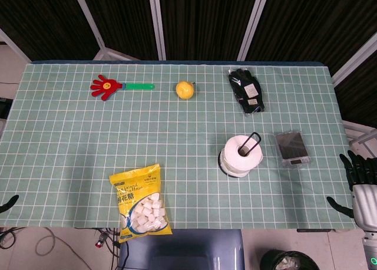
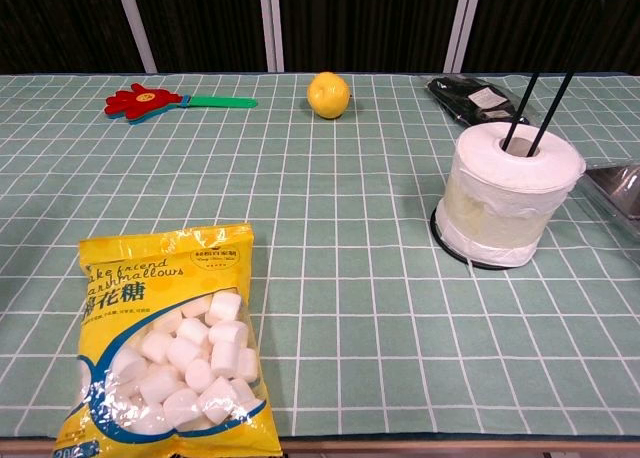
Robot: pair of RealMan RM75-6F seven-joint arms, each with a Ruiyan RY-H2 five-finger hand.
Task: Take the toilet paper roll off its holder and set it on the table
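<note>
The white toilet paper roll [image 1: 241, 154] [image 2: 511, 193] stands upright on its black wire holder [image 1: 253, 142] [image 2: 548, 90], whose two thin rods rise through the roll's core, at the right of the table's middle. My right hand [image 1: 360, 184] hangs at the table's right edge, fingers spread and holding nothing, well apart from the roll. Of my left hand [image 1: 8, 203] only a dark fingertip shows at the table's left front edge; its state is hidden. Neither hand appears in the chest view.
A yellow marshmallow bag [image 1: 139, 200] [image 2: 165, 343] lies at the front. A small scale [image 1: 292, 148] sits right of the roll. At the back lie black gloves [image 1: 246, 91], a lemon [image 1: 185, 89] [image 2: 328, 95] and a red hand-clapper toy [image 1: 119, 86] [image 2: 170, 102].
</note>
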